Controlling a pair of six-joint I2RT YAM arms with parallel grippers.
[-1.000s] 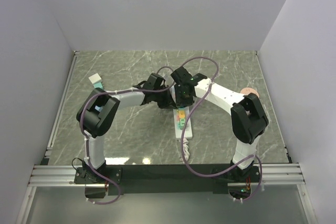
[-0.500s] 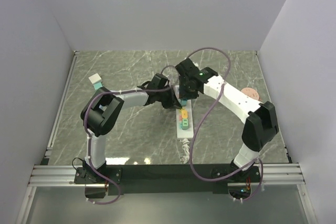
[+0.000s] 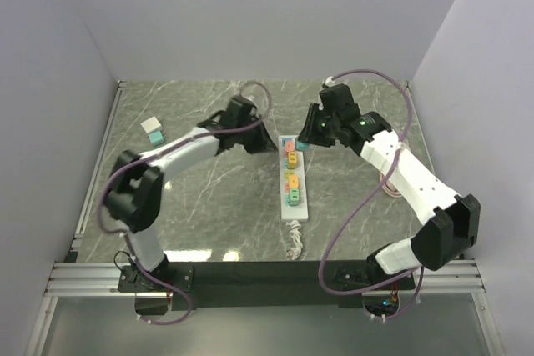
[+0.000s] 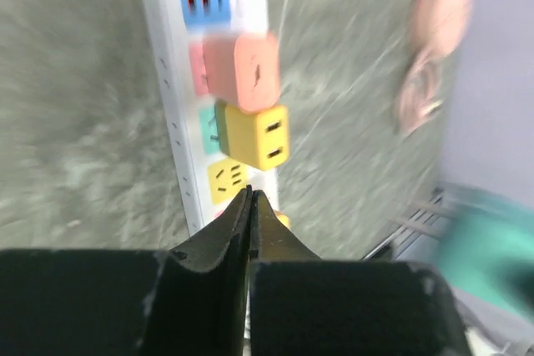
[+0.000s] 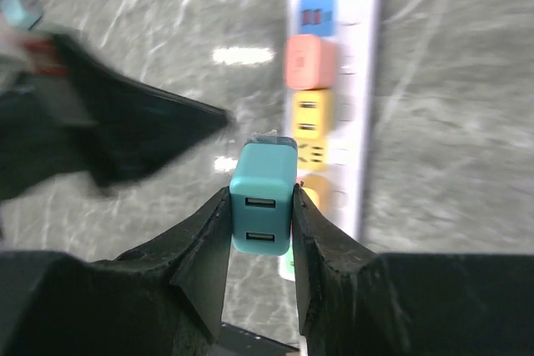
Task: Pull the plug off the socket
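Note:
The socket (image 3: pixel 294 199) is a long white power strip lying lengthwise in the middle of the table, with a short cord (image 3: pixel 294 243) at its near end. A pink plug (image 5: pixel 310 62) and a yellow plug (image 5: pixel 307 114) sit in it. My right gripper (image 5: pixel 260 193) is shut on a teal plug (image 5: pixel 263 185) with two USB ports and holds it in the air, clear of the strip's far end; the gripper also shows in the top view (image 3: pixel 305 144). My left gripper (image 3: pixel 270 145) is shut and empty just left of the strip's far end. It shows shut in its wrist view (image 4: pixel 250 198).
A small white and teal block (image 3: pixel 152 128) lies at the far left of the table. A blurred pink round object (image 4: pixel 434 31) lies to the right of the strip. Purple cables (image 3: pixel 367 198) loop over both arms. White walls enclose the table.
My right gripper has come up and back to the right with the teal plug, off the strip. My left gripper has come up. The strip has shifted slightly.

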